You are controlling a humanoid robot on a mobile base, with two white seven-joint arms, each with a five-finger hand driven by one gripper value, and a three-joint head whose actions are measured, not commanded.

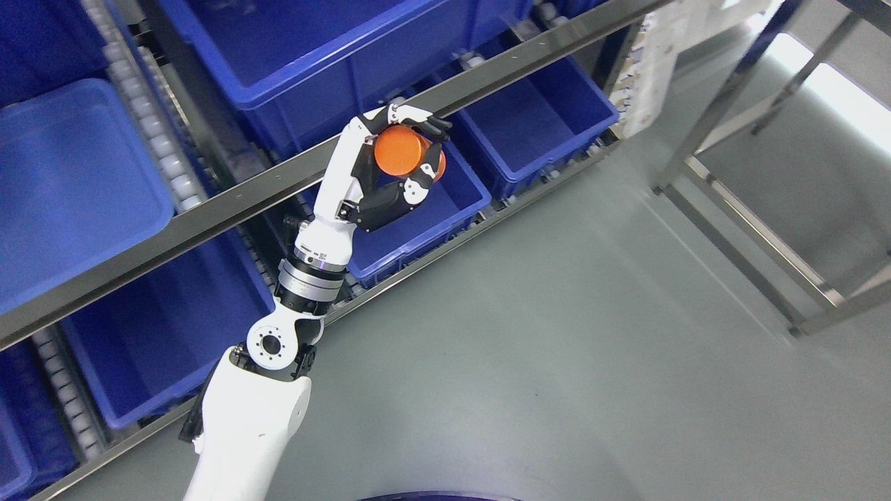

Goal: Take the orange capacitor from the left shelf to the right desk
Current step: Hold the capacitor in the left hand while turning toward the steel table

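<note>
Now my left hand (390, 167) clasps the orange capacitor (407, 153), fingers curled round it, above a blue bin (445, 209) on the left shelf (209, 209).

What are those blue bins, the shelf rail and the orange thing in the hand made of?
Blue bins: probably moulded plastic, smooth with a soft sheen. Shelf rail: looks like brushed metal, grey and reflective. Orange capacitor, held in the left hand: smooth, matte casing; material unclear.
</note>
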